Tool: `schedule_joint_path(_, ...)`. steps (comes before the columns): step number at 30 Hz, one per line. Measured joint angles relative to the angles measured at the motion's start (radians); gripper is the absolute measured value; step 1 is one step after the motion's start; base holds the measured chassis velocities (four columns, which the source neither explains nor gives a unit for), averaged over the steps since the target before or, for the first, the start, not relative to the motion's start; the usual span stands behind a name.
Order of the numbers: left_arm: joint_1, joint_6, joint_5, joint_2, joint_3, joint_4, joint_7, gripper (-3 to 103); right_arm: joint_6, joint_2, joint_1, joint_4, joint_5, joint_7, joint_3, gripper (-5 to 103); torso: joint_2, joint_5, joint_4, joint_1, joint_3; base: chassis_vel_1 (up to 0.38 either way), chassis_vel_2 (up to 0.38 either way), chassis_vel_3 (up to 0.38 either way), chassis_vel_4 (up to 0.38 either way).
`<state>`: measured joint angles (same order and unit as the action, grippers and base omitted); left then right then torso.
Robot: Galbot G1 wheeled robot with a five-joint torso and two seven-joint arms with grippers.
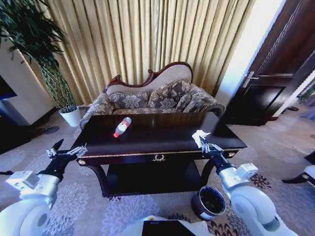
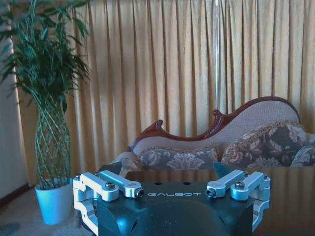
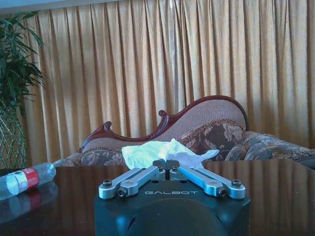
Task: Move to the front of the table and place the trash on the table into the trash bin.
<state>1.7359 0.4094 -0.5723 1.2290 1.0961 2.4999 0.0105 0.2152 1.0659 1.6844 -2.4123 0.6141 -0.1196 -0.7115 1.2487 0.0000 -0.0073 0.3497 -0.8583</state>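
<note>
The dark glossy table (image 1: 167,132) stands right in front of me. A clear plastic bottle (image 1: 122,127) with a red label lies on its side on the left half of the top; the right wrist view also catches this bottle (image 3: 24,179). At the table's front right edge my right gripper (image 1: 204,144) is shut on a crumpled white paper scrap (image 3: 162,151), its fingers (image 3: 147,173) meeting under the paper. My left gripper (image 1: 68,149) hangs open off the table's front left corner, holding nothing. The dark round trash bin (image 1: 209,201) sits on the carpet below my right arm.
A patterned sofa (image 1: 152,98) stands close behind the table, with gold curtains beyond it. A tall plant in a white pot (image 1: 71,116) is at the back left. A dark door (image 1: 275,73) is at the right. Open carpet lies on both sides of the table.
</note>
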Motion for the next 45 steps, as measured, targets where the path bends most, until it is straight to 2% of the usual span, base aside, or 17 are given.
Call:
schedule_joint_path(19, 0.011, -0.033, 0.006, 0.002, -0.005, 0.000, -0.013, 100, -0.001, 0.019, 0.011, 0.004, -0.027, -0.001, 0.008, 0, 0.000, 0.0000, -0.0001, 0.000, 0.000, 0.066, -0.065, -0.064, 0.069)
schedule_joint_path(26, 0.017, -0.051, 0.006, 0.017, -0.007, 0.000, -0.013, 100, -0.012, 0.057, 0.030, 0.031, -0.086, -0.002, 0.032, 0, 0.000, 0.0000, -0.0003, 0.000, 0.000, 0.053, -0.058, -0.061, 0.050)
schedule_joint_path(29, 0.024, -0.060, 0.007, 0.031, -0.004, 0.000, -0.015, 100, -0.016, 0.092, 0.040, 0.111, -0.106, -0.002, 0.033, 0, 0.000, 0.0000, -0.0001, 0.000, 0.000, 0.000, 0.000, 0.000, 0.000)
schedule_joint_path(34, 0.027, -0.070, 0.002, 0.035, 0.005, 0.000, -0.015, 100, -0.031, 0.102, 0.036, 0.235, -0.152, -0.002, 0.033, 0, 0.000, 0.0003, -0.0004, 0.000, 0.000, 0.000, 0.000, 0.000, 0.000)
schedule_joint_path(37, 0.022, -0.070, -0.018, 0.035, 0.023, 0.000, -0.015, 100, -0.038, 0.099, -0.024, 0.435, -0.194, -0.010, 0.056, 0, 0.000, 0.0003, -0.0002, 0.000, 0.000, 0.000, 0.000, 0.000, 0.000)
schedule_joint_path(39, 0.022, -0.070, -0.022, 0.035, 0.026, 0.000, -0.015, 100, -0.039, 0.098, -0.038, 0.467, -0.197, -0.014, 0.060, 0, 0.000, 0.0002, -0.0001, 0.000, 0.000, 0.000, 0.000, 0.000, 0.000)
schedule_joint_path(42, 0.021, -0.070, -0.046, 0.033, 0.052, 0.000, -0.015, 100, -0.040, 0.086, -0.122, 0.677, -0.208, -0.033, 0.088, 0, 0.000, 0.0003, -0.0001, 0.000, 0.000, 0.000, 0.000, 0.000, 0.000)
schedule_joint_path(45, 0.021, -0.070, -0.055, 0.031, 0.064, 0.000, -0.015, 100, -0.043, 0.081, -0.155, 0.750, -0.214, -0.038, 0.099, 0, 0.000, 0.0002, -0.0001, 0.000, 0.000, 0.000, 0.000, 0.000, 0.000)
